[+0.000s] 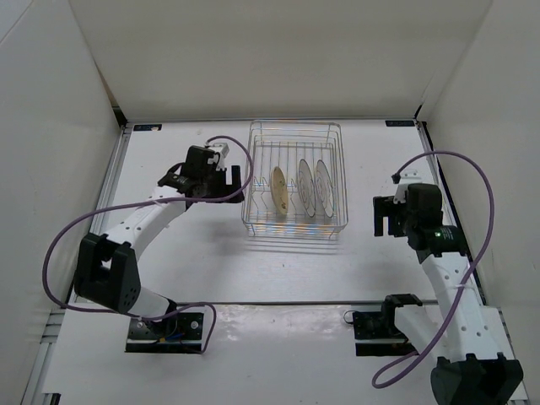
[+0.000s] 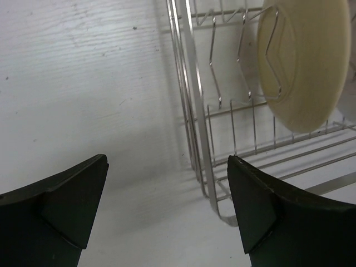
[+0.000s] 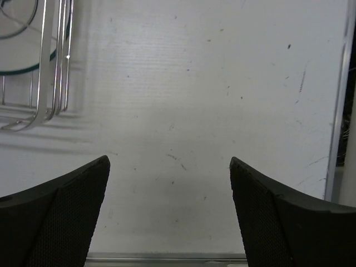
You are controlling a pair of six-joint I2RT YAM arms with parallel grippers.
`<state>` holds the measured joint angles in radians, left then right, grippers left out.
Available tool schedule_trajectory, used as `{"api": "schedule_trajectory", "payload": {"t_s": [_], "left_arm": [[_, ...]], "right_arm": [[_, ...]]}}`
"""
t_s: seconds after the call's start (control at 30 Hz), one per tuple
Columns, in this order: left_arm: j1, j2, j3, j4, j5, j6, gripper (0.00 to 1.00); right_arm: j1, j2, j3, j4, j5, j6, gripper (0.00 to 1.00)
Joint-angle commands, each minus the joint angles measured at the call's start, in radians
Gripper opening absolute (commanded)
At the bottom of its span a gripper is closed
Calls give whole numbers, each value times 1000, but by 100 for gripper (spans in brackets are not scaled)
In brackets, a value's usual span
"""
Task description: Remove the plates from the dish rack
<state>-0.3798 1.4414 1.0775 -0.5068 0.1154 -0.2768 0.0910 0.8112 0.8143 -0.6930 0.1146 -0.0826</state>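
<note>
top view overhead; wrist views low, close, each catching dish rack (image 1: 292,229)

The left arm (image 1: 143,224) bends at the elbow and reaches forward, its left gripper (image 1: 238,182) spread wide. The right arm (image 1: 451,278) stretches ahead, with the right gripper (image 1: 380,216) turned inward and parted too.

We can read no text, number or brand in any of the views. A small dark label (image 1: 147,126) sits at the far left corner of the table (image 1: 253,278) and a second dark label (image 1: 401,123) at the far right corner, both too small for us to make out.
</note>
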Motion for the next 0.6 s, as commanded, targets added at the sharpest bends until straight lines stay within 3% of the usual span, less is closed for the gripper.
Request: {"api": "schedule_trajectory", "payload": {"t_s": [0.0, 0.27, 0.4, 0.57], "left_arm": [[2, 46, 83, 62, 84, -27, 100], [-83, 74, 183, 159, 32, 63, 97], [-125, 149, 282, 123, 23, 96, 87], [-203, 256, 430, 38, -104, 151, 85]], "right_arm": [[-29, -15, -14, -20, -105, -32, 90], [-79, 19, -15, -26, -246, -20, 90], [-120, 36, -20, -23, -268, -13, 90], [-146, 26, -29, -13, -279, -3, 90]]}}
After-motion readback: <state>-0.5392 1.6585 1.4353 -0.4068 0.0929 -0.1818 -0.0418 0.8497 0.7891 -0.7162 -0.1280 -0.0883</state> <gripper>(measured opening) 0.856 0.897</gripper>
